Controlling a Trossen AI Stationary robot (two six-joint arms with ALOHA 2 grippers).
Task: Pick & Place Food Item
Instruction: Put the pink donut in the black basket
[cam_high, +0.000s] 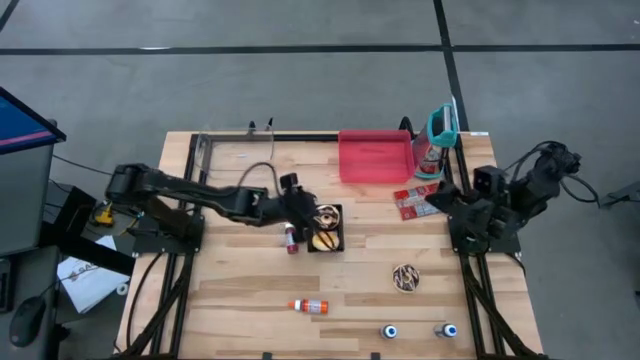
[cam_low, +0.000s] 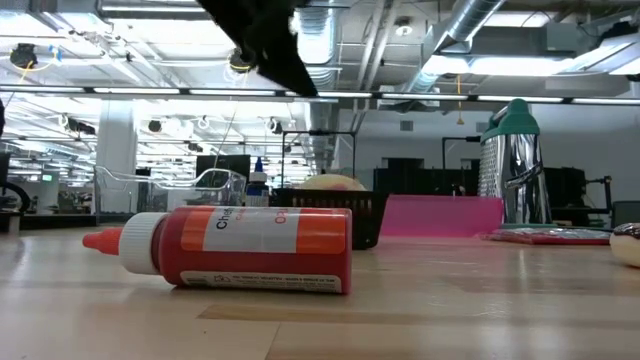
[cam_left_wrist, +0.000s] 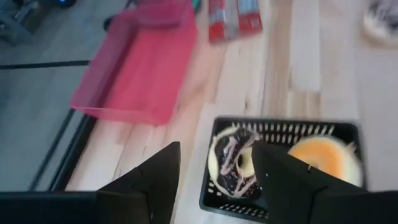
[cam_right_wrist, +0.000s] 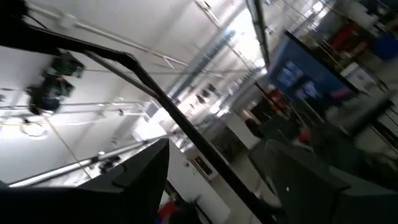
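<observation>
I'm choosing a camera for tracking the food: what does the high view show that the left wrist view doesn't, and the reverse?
Only the high view shows the bottle, the grater and the right gripper parked at the table's right edge. Only the left wrist view shows, close up, the left gripper open above the basket's iced donut. Both show the basket, the loose donut, the pink tray and the red packet.

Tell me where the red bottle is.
In the high view the red bottle lies on its side near the table's front edge, left of the loose donut.
</observation>
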